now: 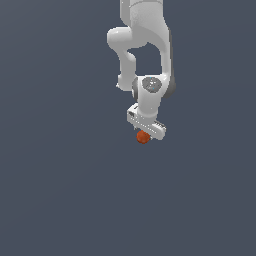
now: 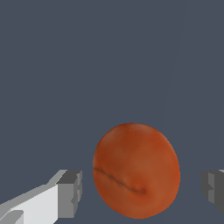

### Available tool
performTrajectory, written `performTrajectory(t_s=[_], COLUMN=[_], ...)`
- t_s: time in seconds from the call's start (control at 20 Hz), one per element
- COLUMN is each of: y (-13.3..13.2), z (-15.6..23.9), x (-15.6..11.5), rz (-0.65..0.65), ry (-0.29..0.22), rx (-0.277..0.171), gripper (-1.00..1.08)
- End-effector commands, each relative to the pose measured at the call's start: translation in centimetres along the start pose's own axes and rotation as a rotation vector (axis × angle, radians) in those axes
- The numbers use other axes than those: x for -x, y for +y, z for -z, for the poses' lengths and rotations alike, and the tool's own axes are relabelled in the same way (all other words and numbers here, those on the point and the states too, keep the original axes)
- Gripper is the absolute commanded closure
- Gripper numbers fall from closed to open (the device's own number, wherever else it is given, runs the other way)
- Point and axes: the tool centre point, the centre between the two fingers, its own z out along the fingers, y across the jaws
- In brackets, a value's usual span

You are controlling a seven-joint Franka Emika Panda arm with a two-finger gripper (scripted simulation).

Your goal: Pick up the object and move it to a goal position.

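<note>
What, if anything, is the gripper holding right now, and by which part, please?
Nothing yet: the orange-red ball sits between the open fingers, with gaps on both sides.

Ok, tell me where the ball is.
In the exterior view, the ball sits just under the claw, near centre; the wrist view shows it between the open fingers, apart from both.

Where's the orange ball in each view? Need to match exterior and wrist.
Exterior view: the orange ball sits just under the white gripper, a little below the picture's middle, against the plain grey background.
Wrist view: the ball fills the lower middle of the picture, between the two grey fingertips, with a gap showing on each side.
Shared landmark: the gripper itself; in both views the ball lies right at its fingers.
</note>
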Motion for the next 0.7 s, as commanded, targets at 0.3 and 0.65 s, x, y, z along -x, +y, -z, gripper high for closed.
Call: performTrajectory(t_s=[0.3,0.65], y=[0.0,0.0], z=[-2.2,-2.2], x=[0.0,0.0], rz=[-0.002,-0.002], ry=[0.000,0.000], rx=[0.000,0.000], gripper=[-0.92,1.08])
